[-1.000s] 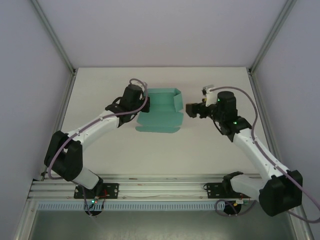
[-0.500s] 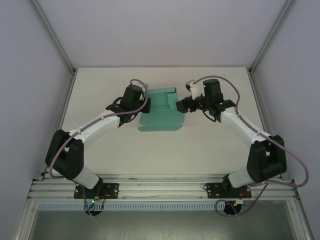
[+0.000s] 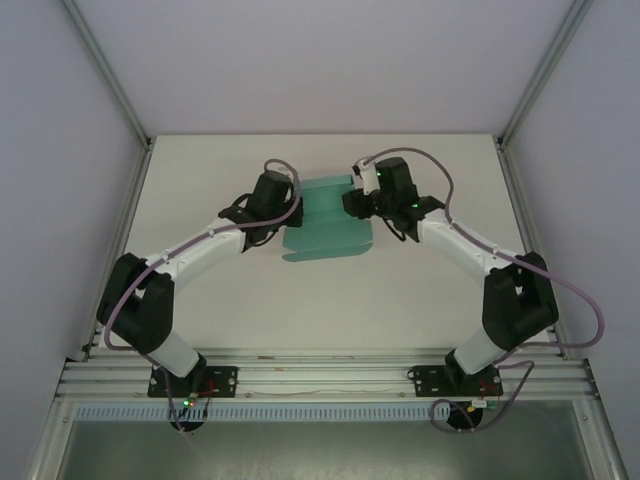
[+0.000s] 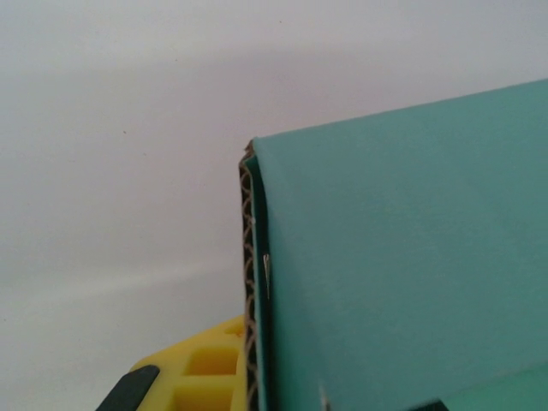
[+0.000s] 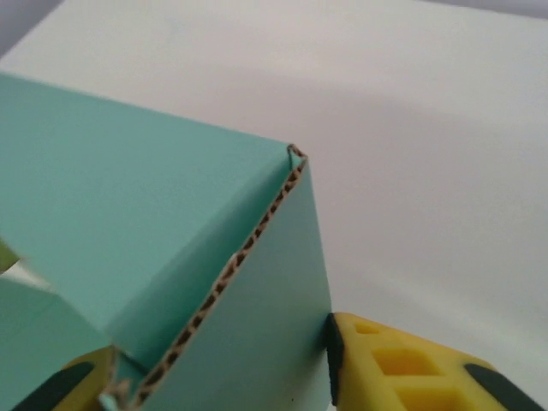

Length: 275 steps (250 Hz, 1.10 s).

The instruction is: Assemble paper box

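The paper box (image 3: 325, 225), teal-green card partly folded with walls raised, lies at the far middle of the white table (image 3: 420, 290). My left gripper (image 3: 291, 211) is at its left side, shut on a standing flap. In the left wrist view the paper box's corrugated edge (image 4: 250, 282) stands against my yellow finger (image 4: 193, 377), with the left gripper (image 4: 291, 398) clamped across it. My right gripper (image 3: 352, 203) is at the box's right far corner. In the right wrist view the folded wall of the paper box (image 5: 257, 342) sits between the fingers (image 5: 402, 368) of the right gripper (image 5: 205, 377), and the pad touches the card.
Aluminium frame posts (image 3: 110, 80) and pale walls enclose the table on three sides. A metal rail (image 3: 320, 378) with the arm bases runs along the near edge. Bare table lies in front of the box and to both sides.
My right arm has swung left to the box and its jaws are closing onto the right wall. The box's right side now stands more upright. The left gripper has kept its grip.
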Each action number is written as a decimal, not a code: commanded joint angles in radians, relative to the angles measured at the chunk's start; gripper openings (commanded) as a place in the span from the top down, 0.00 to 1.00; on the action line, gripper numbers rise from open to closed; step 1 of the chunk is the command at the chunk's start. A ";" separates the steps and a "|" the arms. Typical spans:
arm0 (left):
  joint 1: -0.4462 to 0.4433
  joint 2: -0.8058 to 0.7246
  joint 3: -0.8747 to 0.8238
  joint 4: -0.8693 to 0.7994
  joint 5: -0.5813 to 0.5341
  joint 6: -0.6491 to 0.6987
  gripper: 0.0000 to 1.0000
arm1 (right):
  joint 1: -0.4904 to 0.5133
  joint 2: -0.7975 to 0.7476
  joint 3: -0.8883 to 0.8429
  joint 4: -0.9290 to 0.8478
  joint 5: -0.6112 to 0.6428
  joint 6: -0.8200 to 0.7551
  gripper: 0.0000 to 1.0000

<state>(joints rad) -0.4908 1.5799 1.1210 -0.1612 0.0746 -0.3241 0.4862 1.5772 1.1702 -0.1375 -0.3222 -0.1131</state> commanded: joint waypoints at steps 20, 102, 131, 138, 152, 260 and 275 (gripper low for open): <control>-0.038 0.010 0.069 -0.066 -0.073 -0.071 1.00 | 0.053 0.067 0.051 0.066 0.456 0.093 0.77; -0.051 0.012 0.083 -0.060 -0.065 -0.144 1.00 | 0.065 0.201 0.112 0.056 0.768 0.145 0.94; -0.050 0.013 0.096 -0.074 -0.094 -0.164 1.00 | 0.066 0.224 0.125 0.024 0.877 0.144 1.00; -0.051 0.016 0.102 -0.083 -0.102 -0.167 1.00 | 0.066 0.233 0.131 0.012 0.920 0.141 1.00; -0.051 0.026 0.119 -0.117 -0.144 -0.185 1.00 | 0.065 0.256 0.153 -0.033 1.012 0.135 1.00; -0.043 0.082 0.162 -0.213 -0.261 -0.247 1.00 | 0.042 0.333 0.199 -0.094 1.280 0.093 1.00; -0.046 0.086 0.165 -0.206 -0.245 -0.240 1.00 | 0.035 0.286 0.148 -0.010 1.128 0.111 1.00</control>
<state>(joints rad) -0.5575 1.7042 1.2636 -0.2207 -0.0605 -0.5430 0.6632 1.9015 1.4143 -0.1268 0.6472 -0.0334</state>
